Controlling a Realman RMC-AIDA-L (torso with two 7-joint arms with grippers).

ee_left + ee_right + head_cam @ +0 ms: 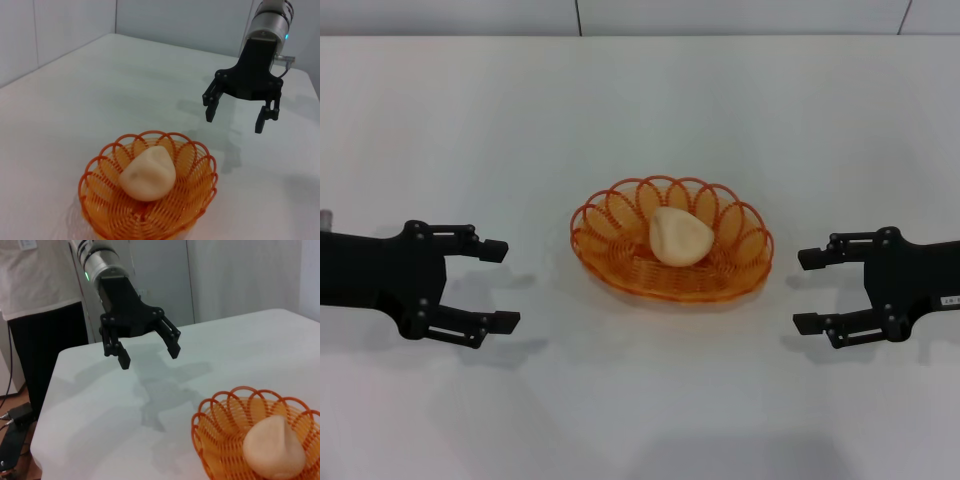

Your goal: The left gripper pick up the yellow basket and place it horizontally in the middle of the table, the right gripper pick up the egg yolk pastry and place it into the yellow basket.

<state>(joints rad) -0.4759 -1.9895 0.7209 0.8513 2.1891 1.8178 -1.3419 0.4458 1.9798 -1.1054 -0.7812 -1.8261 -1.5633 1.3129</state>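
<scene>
The yellow basket stands level at the middle of the white table. The egg yolk pastry lies inside it. My left gripper is open and empty, to the left of the basket and apart from it. My right gripper is open and empty, to the right of the basket and apart from it. The left wrist view shows the basket, the pastry and the right gripper beyond them. The right wrist view shows the basket, the pastry and the left gripper.
The table's far edge meets a pale wall. In the right wrist view the table's edge drops off beside a person in dark trousers, with cables on the floor.
</scene>
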